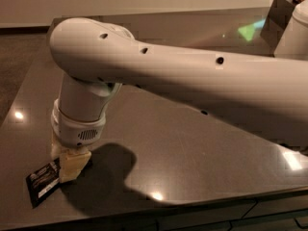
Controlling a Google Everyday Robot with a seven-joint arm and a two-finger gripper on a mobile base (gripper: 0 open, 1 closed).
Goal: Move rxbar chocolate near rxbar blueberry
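Observation:
The rxbar chocolate [42, 183] is a flat black wrapper with white text, lying on the dark table [192, 153] near its front left corner. My gripper [70, 169] is down on the bar's right end and covers that part of it. The white arm [192, 76] reaches across the table from the right and hides much of the surface. The rxbar blueberry is out of view.
The table's front edge [202, 203] runs just below the bar and gripper. A brown bag-like thing [281, 11] and a white rounded body [296, 32] stand at the back right. Bright light spots reflect off the glossy top.

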